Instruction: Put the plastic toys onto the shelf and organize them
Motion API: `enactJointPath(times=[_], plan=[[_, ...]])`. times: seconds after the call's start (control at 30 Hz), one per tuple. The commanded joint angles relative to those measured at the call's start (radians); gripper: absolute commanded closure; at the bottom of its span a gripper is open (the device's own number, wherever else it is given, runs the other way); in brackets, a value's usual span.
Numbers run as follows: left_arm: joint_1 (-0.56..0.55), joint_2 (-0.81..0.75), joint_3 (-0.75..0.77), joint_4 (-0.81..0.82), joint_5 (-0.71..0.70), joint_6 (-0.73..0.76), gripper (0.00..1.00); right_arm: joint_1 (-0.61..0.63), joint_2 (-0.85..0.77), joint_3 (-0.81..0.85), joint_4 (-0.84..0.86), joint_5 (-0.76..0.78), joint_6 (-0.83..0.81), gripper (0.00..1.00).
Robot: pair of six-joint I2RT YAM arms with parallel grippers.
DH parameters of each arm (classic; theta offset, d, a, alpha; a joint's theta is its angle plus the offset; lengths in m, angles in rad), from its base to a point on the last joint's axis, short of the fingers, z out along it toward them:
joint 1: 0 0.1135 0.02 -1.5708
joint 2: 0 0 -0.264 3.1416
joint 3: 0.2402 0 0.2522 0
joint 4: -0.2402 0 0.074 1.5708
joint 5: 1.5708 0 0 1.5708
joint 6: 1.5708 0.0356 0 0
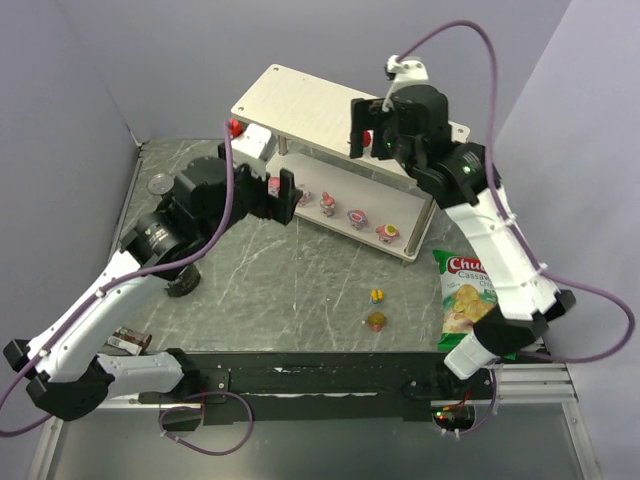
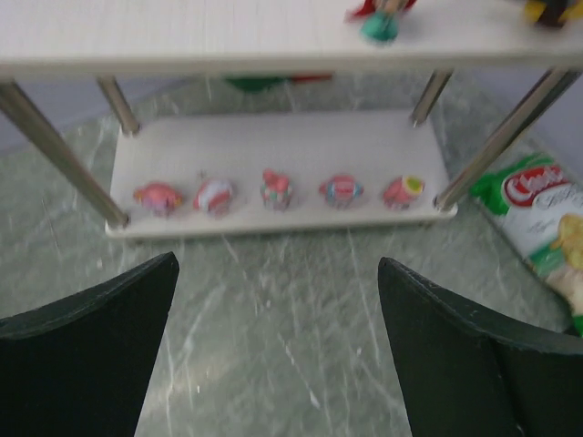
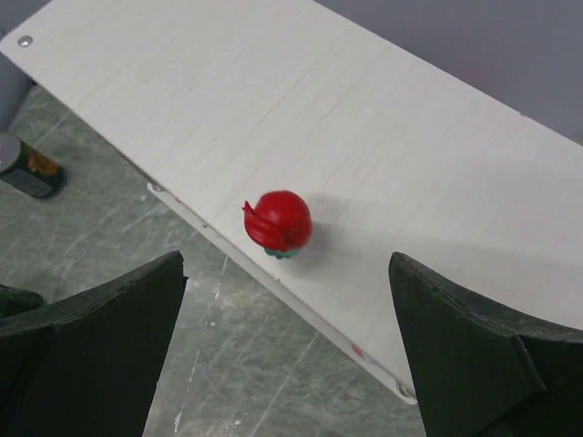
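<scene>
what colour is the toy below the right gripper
The toy is red with a teal base, clearest in the right wrist view.

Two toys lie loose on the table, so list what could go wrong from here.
The red toy sits near the front edge of the shelf's top board; the right gripper, jaws open close over it, could nudge it off. The left gripper, jaws open, faces the five toys on the lower board; pushing in might topple that row.
</scene>
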Motion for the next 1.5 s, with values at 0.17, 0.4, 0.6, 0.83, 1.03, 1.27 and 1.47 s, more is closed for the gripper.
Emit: enactJointPath(times=[0.17,0.4,0.6,0.83,1.03,1.27,1.47], plan=[[0.016,-0.147,-0.172,-0.082,-0.065,-0.138,0.04,-0.009,0.092,0.079,0.050,-0.021,-0.098,0.03],[0.044,-0.140,-0.195,-0.093,-0.049,-0.144,0.04,-0.018,0.114,0.055,0.046,-0.029,-0.106,0.16],[0.064,-0.122,-0.201,-0.089,-0.028,-0.145,0.04,-0.026,0.135,0.059,0.030,-0.029,-0.104,0.28],[0.085,-0.108,-0.204,-0.089,-0.011,-0.141,0.04,-0.038,0.148,0.047,0.041,-0.052,-0.115,0.36],[0.096,-0.104,-0.210,-0.087,0.000,-0.139,0.04,-0.050,0.161,0.061,0.023,-0.079,-0.115,0.46],[0.104,-0.097,-0.213,-0.082,0.009,-0.138,0.04,-0.061,0.135,0.015,0.044,-0.114,-0.150,0.55],[0.108,-0.094,-0.219,-0.081,0.015,-0.138,0.04,-0.099,0.089,-0.045,0.066,-0.228,-0.221,0.64]])
